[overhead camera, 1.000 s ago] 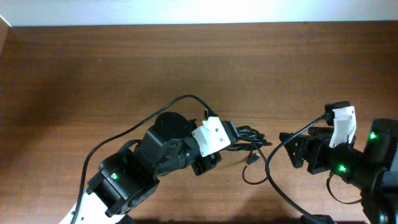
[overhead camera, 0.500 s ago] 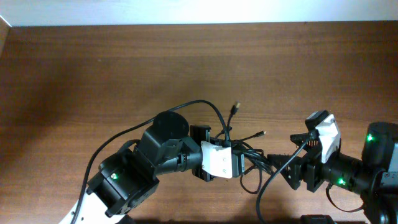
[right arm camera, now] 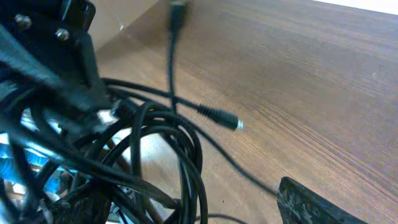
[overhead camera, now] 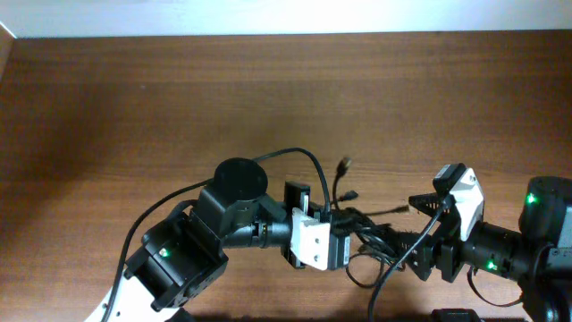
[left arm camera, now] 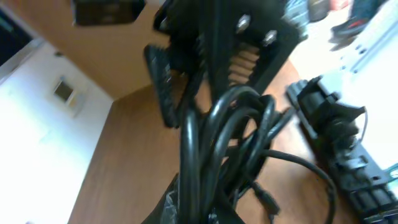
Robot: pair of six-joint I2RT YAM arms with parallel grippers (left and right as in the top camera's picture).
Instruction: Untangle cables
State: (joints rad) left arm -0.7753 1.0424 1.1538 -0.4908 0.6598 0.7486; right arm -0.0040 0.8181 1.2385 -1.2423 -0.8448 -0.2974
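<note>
My left gripper [overhead camera: 342,245] is clamped on the cables [overhead camera: 368,240] (one knotted bundle), and they lie at 9 o'clock from my right gripper [overhead camera: 416,234], whose jaws stand apart.

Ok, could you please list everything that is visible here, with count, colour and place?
table: one, brown wood, fills the overhead view
wall strip: one, white, along the top edge of the overhead view
cables: one tangle, seemingly three cords but hard to count, thin, black, between the two claws
plugs: at least three in sight, dark, sticking out of the tangle
left arm: one, black with a white part, lower left of the overhead view
left claw: one, black, shut on the cables
right arm: one, black with a white part, lower right
right claw: one, black, open, at the right side of the tangle
</note>
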